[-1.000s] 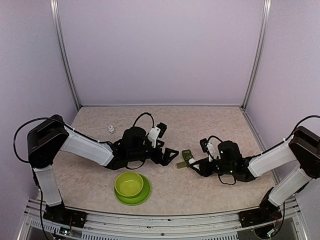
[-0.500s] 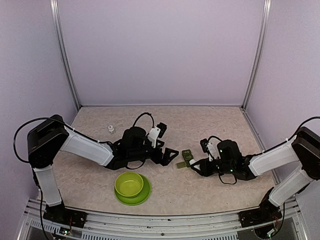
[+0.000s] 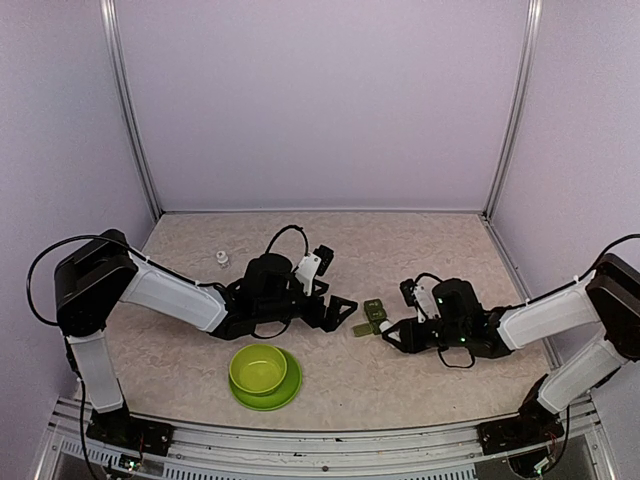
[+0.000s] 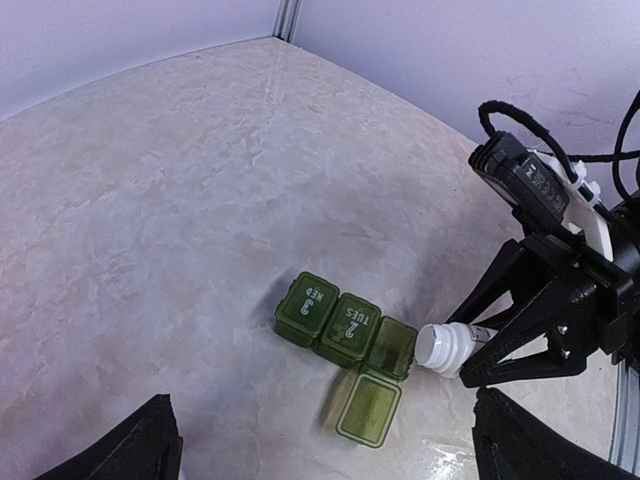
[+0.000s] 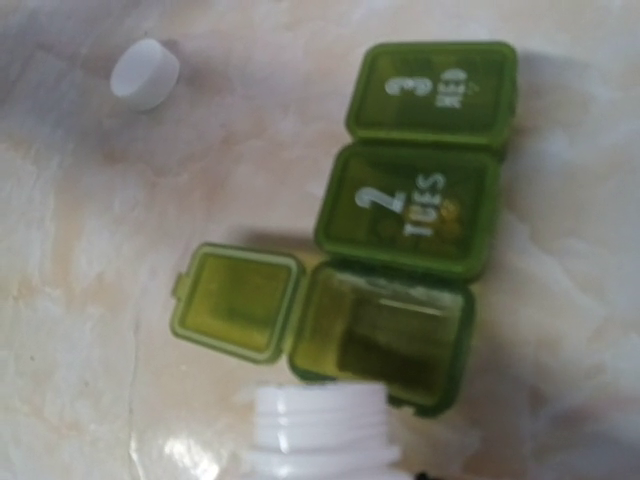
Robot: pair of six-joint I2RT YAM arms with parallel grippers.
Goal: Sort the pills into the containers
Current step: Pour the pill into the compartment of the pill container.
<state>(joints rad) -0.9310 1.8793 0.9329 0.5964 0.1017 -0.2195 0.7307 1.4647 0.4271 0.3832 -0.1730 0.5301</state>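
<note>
Gripping one white bottle (image 4: 440, 347), the right jaws hold its mouth just beside the open end compartment of the one green pill box (image 4: 345, 325). The box lies just ahead of them, facing the left jaws, which stand wide apart holding nothing. Of its three compartments, one is open and two are shut. Bare table (image 4: 150, 200) spreads beyond the box. One white cap (image 5: 144, 73) lies apart from it.

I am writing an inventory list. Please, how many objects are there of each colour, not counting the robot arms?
Green: 3 (pill box, bowl, plate)
White: 3 (two bottles, bottle cap)
Total: 6
</note>
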